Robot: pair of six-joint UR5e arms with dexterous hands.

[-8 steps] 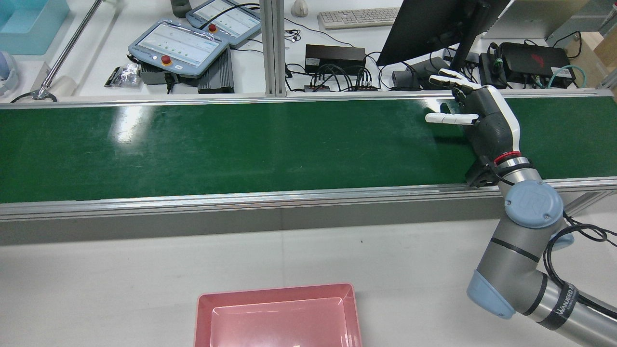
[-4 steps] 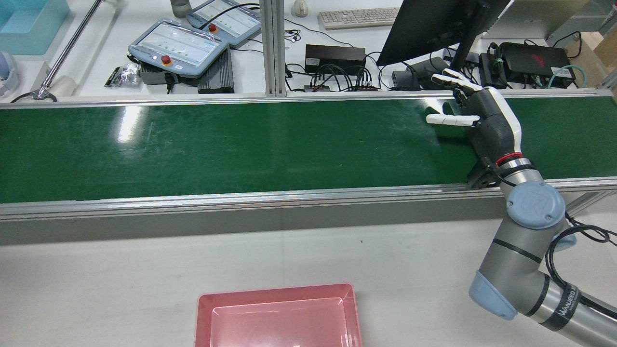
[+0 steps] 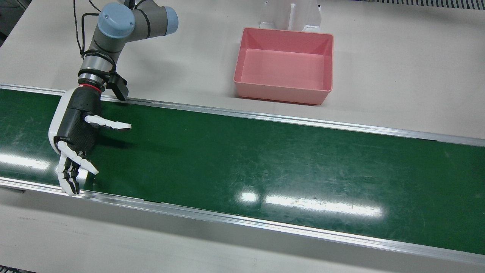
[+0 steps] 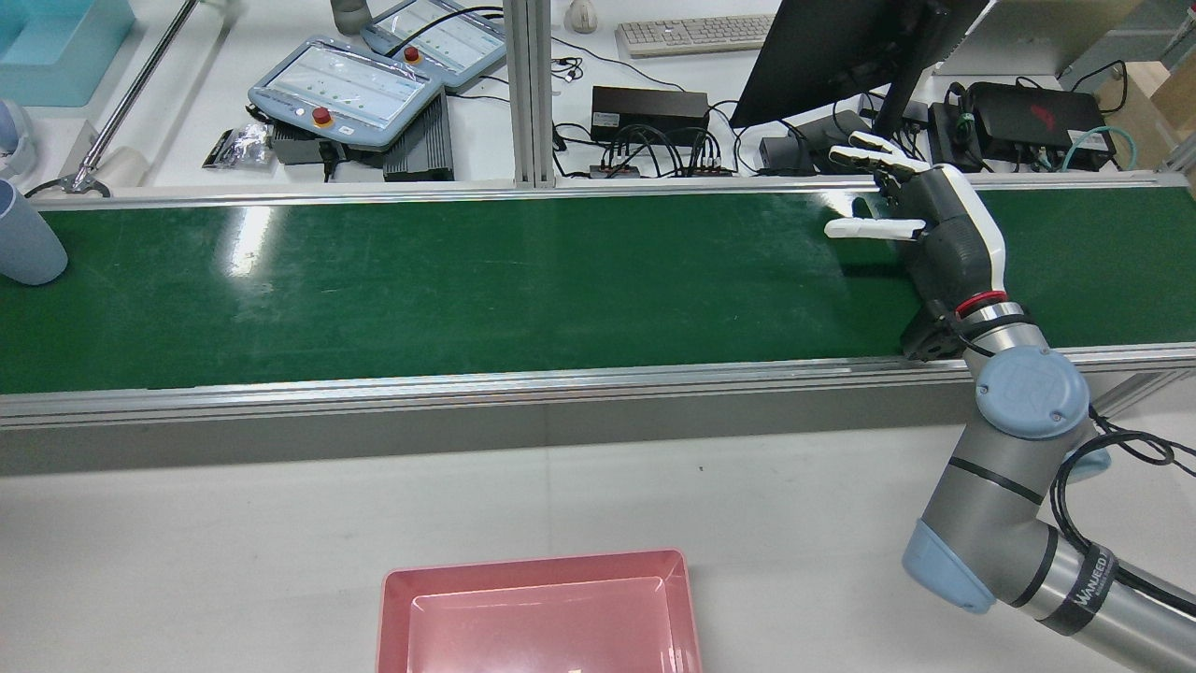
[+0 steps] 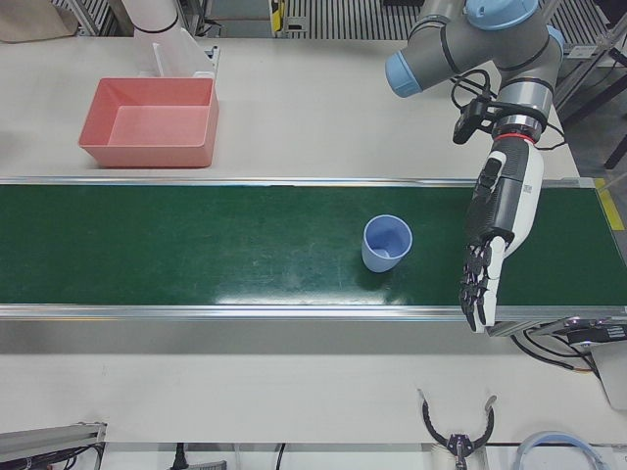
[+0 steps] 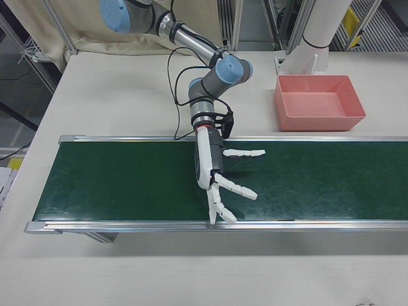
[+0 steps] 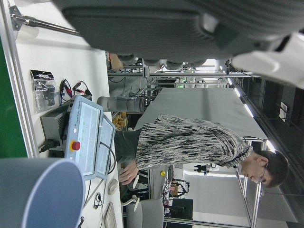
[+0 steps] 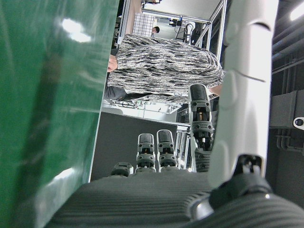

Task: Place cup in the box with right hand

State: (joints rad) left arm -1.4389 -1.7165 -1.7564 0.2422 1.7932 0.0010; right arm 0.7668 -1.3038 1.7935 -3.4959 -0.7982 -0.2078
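Note:
A light blue cup (image 5: 387, 242) stands mouth up on the green belt (image 5: 196, 245), at the far left edge of the rear view (image 4: 23, 238) and the bottom left of the left hand view (image 7: 38, 194). My right hand (image 4: 925, 234) hovers open over the belt's other end, fingers spread, far from the cup (image 3: 75, 132) (image 6: 217, 172). Its fingers (image 8: 247, 71) show in the right hand view. My left hand (image 5: 495, 235) is open with straight fingers, a short way beside the cup and apart from it. The pink box (image 4: 537, 565) is empty on the table (image 3: 280, 93) (image 5: 147, 155) (image 6: 319, 121).
Aluminium rails (image 3: 265, 117) border the belt. Behind the far rail lie teach pendants (image 4: 346, 89), a monitor (image 4: 841, 47), a keyboard and cables. A person in a patterned top (image 7: 190, 142) stands beyond the belt. A white pedestal (image 3: 291, 15) stands behind the box.
The cup has come into the rear view at the belt's far left edge. My right hand has only wobbled slightly and stays open.

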